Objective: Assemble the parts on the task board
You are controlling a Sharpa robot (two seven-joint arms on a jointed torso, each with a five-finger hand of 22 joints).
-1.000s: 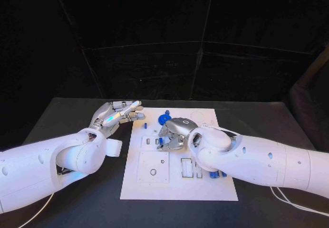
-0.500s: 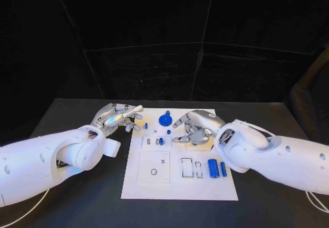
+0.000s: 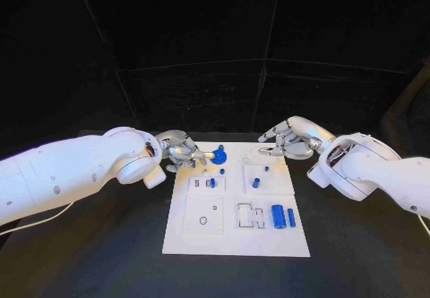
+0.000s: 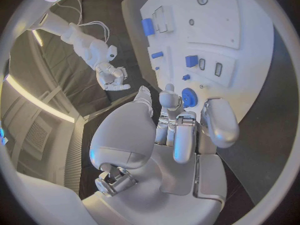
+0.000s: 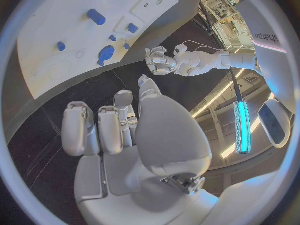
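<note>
I see the round blue part [image 3: 218, 156] near the far left corner of the task board [image 3: 237, 242], right beside my left hand [image 3: 181, 153], whose curled fingers [image 4: 218, 120] hold nothing, while my right hand [image 3: 291, 139] hangs farther off, loosely curled and empty.

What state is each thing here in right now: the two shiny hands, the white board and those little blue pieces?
Left silver hand: fingers curled by the round blue gear-like part, grip unclear.
Right silver hand: empty, fingers curled, off the board's far right corner.
White task board: flat on the black table.
Round blue gear-like part: on the board beside the left hand.
Large blue cylinder: lying flat on the board.
</note>
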